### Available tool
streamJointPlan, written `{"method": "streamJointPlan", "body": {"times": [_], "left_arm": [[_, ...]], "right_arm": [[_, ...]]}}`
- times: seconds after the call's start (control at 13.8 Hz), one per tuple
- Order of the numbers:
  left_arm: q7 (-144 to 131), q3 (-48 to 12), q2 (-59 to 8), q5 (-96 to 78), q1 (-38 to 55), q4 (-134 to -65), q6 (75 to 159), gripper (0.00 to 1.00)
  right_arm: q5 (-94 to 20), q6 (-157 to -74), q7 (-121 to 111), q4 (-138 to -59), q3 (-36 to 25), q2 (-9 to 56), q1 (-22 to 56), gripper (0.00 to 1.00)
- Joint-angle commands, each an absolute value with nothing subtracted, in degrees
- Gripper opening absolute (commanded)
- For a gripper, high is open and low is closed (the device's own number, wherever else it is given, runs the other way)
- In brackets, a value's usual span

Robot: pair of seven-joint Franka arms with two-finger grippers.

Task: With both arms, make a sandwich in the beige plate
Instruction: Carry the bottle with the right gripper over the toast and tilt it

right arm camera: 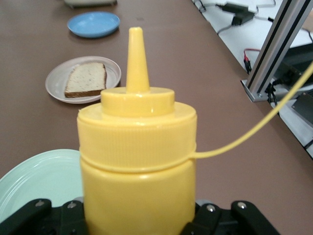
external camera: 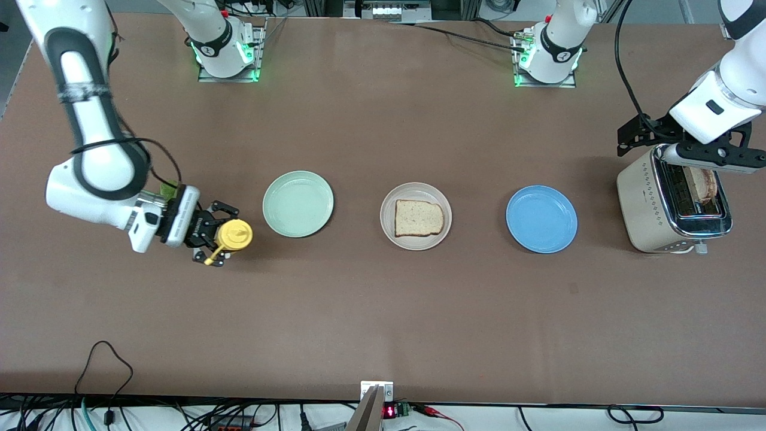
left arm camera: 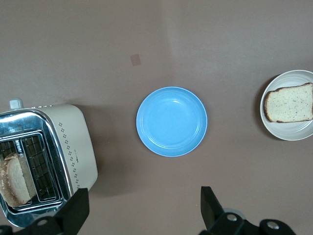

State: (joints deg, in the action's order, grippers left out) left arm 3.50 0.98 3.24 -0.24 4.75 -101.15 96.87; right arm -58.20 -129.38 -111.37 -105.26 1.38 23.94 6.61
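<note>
Right gripper (external camera: 216,242) closed around the yellow squeeze bottle (external camera: 233,234), near the right arm's end of the table, beside the mint-green plate (external camera: 298,203); grip taken low on the body, presumably to leave the nozzle free for dispensing. Lifted or standing: lifted.

Beige plate (external camera: 416,216) at mid-table, between the mint-green plate and the blue plate (external camera: 541,218); one bread slice (external camera: 419,218) lying flat in it, uncovered. Lettuce: a green scrap behind the right wrist only, unidentifiable.

Left gripper (external camera: 697,152) hanging over the toaster (external camera: 673,203), fingers spread wide, empty; judged ready to draw out the second bread slice (external camera: 706,185) standing in one slot.

Right wrist and front views both show the bottle's cap open, strap trailing. Left wrist and front views both show the gripper's wide spread and the toaster's second slot empty.
</note>
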Motion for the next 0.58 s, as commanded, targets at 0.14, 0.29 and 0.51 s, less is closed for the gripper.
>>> {"method": "streamJointPlan", "body": {"times": [0.14, 0.29, 0.51], "left_arm": [[3.16, 0.79, 3.34, 0.79, 4.92, -100.46, 95.89, 1.0], [3.16, 0.79, 3.34, 0.79, 4.92, -100.46, 95.89, 1.0], [3.16, 0.79, 3.34, 0.79, 4.92, -100.46, 95.89, 1.0]], "right_arm": [[-42.31, -137.71, -90.13, -103.28, 0.79, 22.68, 15.19, 0.28], [-31.78, -139.56, -79.16, -102.05, 0.79, 22.68, 18.79, 0.28], [-12.81, -140.01, -60.79, -99.76, 0.79, 22.94, 23.45, 0.28]]}}
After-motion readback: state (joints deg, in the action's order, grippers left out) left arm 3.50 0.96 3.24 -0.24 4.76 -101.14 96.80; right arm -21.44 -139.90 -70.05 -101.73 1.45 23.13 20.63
